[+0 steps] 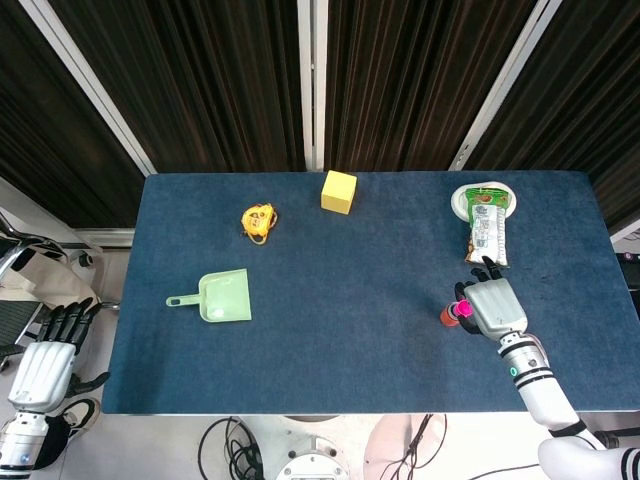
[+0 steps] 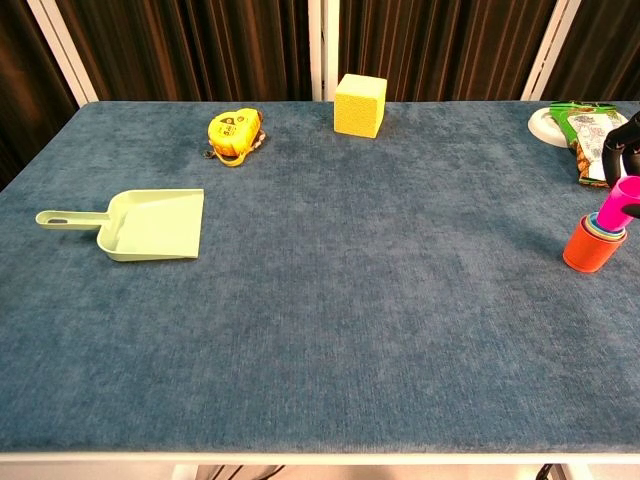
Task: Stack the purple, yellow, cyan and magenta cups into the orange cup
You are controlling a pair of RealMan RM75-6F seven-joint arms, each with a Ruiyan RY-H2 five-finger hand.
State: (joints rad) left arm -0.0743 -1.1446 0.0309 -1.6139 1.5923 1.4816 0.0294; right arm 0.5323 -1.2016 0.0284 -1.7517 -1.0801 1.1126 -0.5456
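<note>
One magenta cup (image 2: 621, 200) is sitting tilted in the mouth of one orange cup (image 2: 590, 248) at the near right of the table (image 2: 350, 300); cyan and yellow rims are showing inside the orange cup, so nested cups are already in it, though the purple one cannot be made out. The right hand (image 1: 492, 306) is hovering just to the right of the stack and gripping the magenta cup — in the head view its fingers are curled down around it, with the magenta cup's mouth and much of the orange cup in plain view at its left edge.

The left hand (image 1: 42, 362) is hanging off the table's near left corner, well apart from everything, its fingers spread and holding nothing.

Farther out, one snack packet (image 1: 487, 232) is lying partly on one white plate (image 1: 463, 201) at the far right. One yellow cube (image 1: 338, 191) is standing at the far middle, one yellow tape measure (image 1: 258, 221) to its left, and one pale green dustpan (image 1: 222, 298) is lying on the left — handle pointing left.
</note>
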